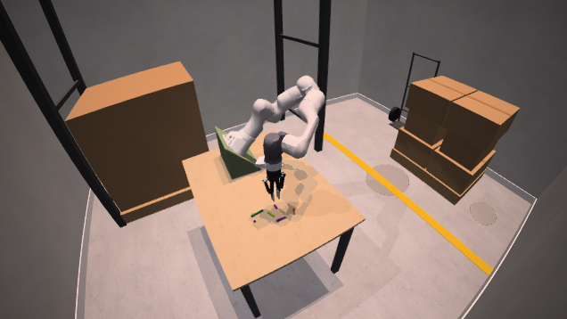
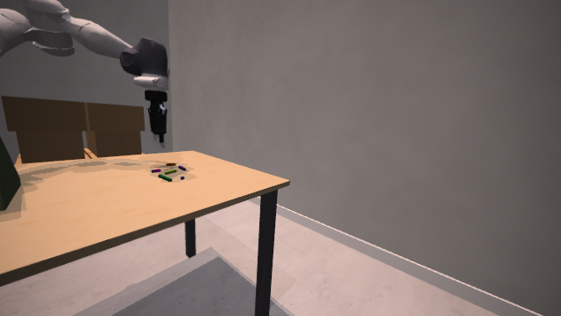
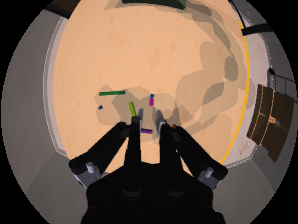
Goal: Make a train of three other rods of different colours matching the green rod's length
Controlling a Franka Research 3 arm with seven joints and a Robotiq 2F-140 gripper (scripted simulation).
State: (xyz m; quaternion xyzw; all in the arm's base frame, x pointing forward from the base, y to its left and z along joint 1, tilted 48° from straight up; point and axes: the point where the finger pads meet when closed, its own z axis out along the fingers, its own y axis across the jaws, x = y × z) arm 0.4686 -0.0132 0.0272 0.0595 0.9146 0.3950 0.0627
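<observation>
Several short rods lie loosely together on the wooden table (image 1: 267, 258) (image 2: 88, 207) (image 3: 133, 43). They are the green rod (image 1: 257, 214) (image 2: 165, 177) (image 3: 113, 94), a lime rod (image 1: 270, 214) (image 2: 170, 171) (image 3: 132, 108), a purple rod (image 1: 281, 218) (image 2: 182, 168) (image 3: 145, 131), a magenta rod (image 1: 275, 207) (image 2: 156, 170) (image 3: 150, 100), an orange rod (image 1: 294, 210) (image 2: 171, 164) and two small blue rods (image 1: 254, 220) (image 2: 182, 177) (image 3: 100, 106). One blue rod and the magenta rod lie end to end. My gripper (image 1: 274, 196) (image 2: 161, 140) (image 3: 149, 115) hangs well above the rods, pointing down. Its fingers stand a little apart with nothing between them.
A dark green wedge (image 1: 234, 160) (image 2: 6, 176) stands on the table's far side by the arm's base. A big cardboard box (image 1: 134, 134) stands on the floor beside the table. Stacked boxes (image 1: 455, 129) stand far off to the right.
</observation>
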